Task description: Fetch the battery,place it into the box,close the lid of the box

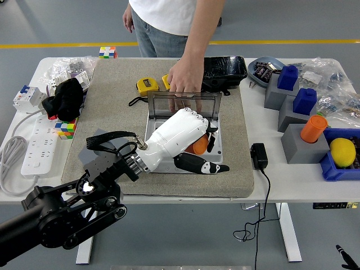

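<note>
My left hand [197, 147] reaches over the open grey box [220, 142] in the middle of the mat, shut on the orange battery [200, 145]. The battery sits low over the box's right half, and my white hand hides most of the inside. Whether the battery touches the box floor I cannot tell. The clear lid [183, 103] stands upright at the box's far edge. A person's hand [183, 79] rests on its top from the far side. A black sliver of my right arm [344, 256] shows at the bottom right corner.
A yellow tape measure [146, 86] and a black case [225, 68] lie behind the box. A black adapter [259, 156] with its cord sits right of the mat. Grey blocks [301, 143] with blue and orange pieces stand at the right. A power strip [36, 154] lies at the left.
</note>
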### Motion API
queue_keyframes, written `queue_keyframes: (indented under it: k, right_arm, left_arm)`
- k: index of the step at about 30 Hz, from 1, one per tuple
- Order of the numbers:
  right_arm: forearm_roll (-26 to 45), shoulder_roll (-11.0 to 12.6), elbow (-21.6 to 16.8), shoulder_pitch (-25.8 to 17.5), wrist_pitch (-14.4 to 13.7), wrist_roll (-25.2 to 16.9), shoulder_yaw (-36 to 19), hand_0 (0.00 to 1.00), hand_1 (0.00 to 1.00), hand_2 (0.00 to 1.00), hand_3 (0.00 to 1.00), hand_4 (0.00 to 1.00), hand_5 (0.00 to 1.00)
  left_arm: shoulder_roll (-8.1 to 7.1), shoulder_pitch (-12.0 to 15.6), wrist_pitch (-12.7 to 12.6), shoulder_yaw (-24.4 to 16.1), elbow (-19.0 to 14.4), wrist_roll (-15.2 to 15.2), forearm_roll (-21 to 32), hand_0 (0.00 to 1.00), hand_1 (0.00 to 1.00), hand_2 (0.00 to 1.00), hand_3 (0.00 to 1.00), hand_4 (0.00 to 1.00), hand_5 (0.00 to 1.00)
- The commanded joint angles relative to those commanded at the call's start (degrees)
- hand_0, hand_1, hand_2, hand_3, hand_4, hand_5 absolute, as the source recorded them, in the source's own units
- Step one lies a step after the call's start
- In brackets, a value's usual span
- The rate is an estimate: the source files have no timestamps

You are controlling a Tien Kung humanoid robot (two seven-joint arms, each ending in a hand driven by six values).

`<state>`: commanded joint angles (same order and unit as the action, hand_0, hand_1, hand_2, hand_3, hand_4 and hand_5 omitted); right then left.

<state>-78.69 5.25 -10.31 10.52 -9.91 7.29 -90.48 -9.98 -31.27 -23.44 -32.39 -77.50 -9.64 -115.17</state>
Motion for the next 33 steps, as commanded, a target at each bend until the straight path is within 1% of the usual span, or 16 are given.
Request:
queue_keyframes:
  k: [2, 3, 6, 10, 11, 13, 20, 27, 29, 31, 33]
  right_arm:
    - [-0.2, 0.0, 0.0, 0.0, 0.0, 0.1, -0.1, 0.774, 0.720, 0.741, 0.738, 0.945, 0.837]
    - [-0.2, 0.0, 0.0, 0.0, 0.0, 0.1, -0.1, 0.774, 0.720, 0.741, 0.738, 0.945, 0.837]
    - [-0.3, 0.0, 0.0, 0.0, 0.0, 0.2, 0.0, 0.774, 0.720, 0.741, 0.736, 0.944, 0.836]
    - [-0.6, 0.1, 0.0, 0.0, 0.0, 0.3, -0.1, 0.774, 0.720, 0.741, 0.736, 0.944, 0.836]
    - [-0.6, 0.1, 0.0, 0.0, 0.0, 0.4, -0.1, 0.775, 0.719, 0.741, 0.734, 0.943, 0.836]
    - [-0.6, 0.1, 0.0, 0.1, 0.0, 0.4, 0.0, 0.775, 0.719, 0.741, 0.734, 0.943, 0.836]
    - [-0.4, 0.1, 0.0, 0.5, 0.0, 0.3, 0.3, 0.775, 0.720, 0.741, 0.734, 0.942, 0.835]
    - [-0.5, 0.1, 0.0, 0.5, 0.1, 0.4, 0.3, 0.775, 0.719, 0.741, 0.734, 0.941, 0.834]
    - [-0.5, 0.0, 0.0, 0.5, 0.1, 0.4, 0.4, 0.775, 0.720, 0.741, 0.733, 0.941, 0.834]
    - [-0.4, 0.1, 0.0, 0.6, 0.1, 0.3, 0.6, 0.775, 0.720, 0.741, 0.733, 0.941, 0.834]
    - [-0.3, 0.1, 0.0, 0.7, 0.1, 0.3, 0.6, 0.775, 0.720, 0.741, 0.733, 0.941, 0.834]
  left_arm:
    - [1.22, -0.8, -0.3, 0.8, 2.4, -0.4, 0.6, 0.013, 0.002, 0.002, 0.002, 0.941, 0.621]
    - [1.53, -1.0, -0.4, 1.0, 3.2, -0.5, 0.8, 0.013, 0.002, 0.002, 0.002, 0.941, 0.621]
    - [3.13, -1.7, -0.7, 1.3, 6.4, -1.1, 1.6, 0.015, 0.002, 0.002, 0.002, 0.935, 0.634]
    - [4.61, -2.6, -1.2, 1.1, 9.9, -1.8, 2.9, 0.015, 0.002, 0.002, 0.002, 0.935, 0.634]
    - [4.97, -2.9, -1.4, 0.9, 10.7, -2.1, 3.3, 0.015, 0.002, 0.002, 0.002, 0.930, 0.652]
    - [5.78, -3.5, -1.8, 0.6, 12.9, -2.7, 4.1, 0.015, 0.002, 0.002, 0.002, 0.930, 0.652]
    - [8.30, -5.9, -3.3, -0.3, 19.7, -4.5, 5.3, 0.015, 0.002, 0.002, 0.002, 0.928, 0.651]
    - [9.94, -7.8, -5.2, -1.3, 26.1, -6.5, 6.0, 0.018, 0.002, 0.002, 0.002, 0.926, 0.641]
    - [9.98, -8.2, -5.4, -1.9, 28.1, -6.8, 6.3, 0.016, 0.002, 0.002, 0.002, 0.923, 0.643]
    - [9.98, -8.3, -5.4, -2.8, 29.3, -6.9, 6.1, 0.016, 0.002, 0.002, 0.002, 0.923, 0.643]
    - [9.98, -8.3, -5.5, -3.2, 29.7, -7.0, 6.0, 0.016, 0.002, 0.002, 0.002, 0.923, 0.643]
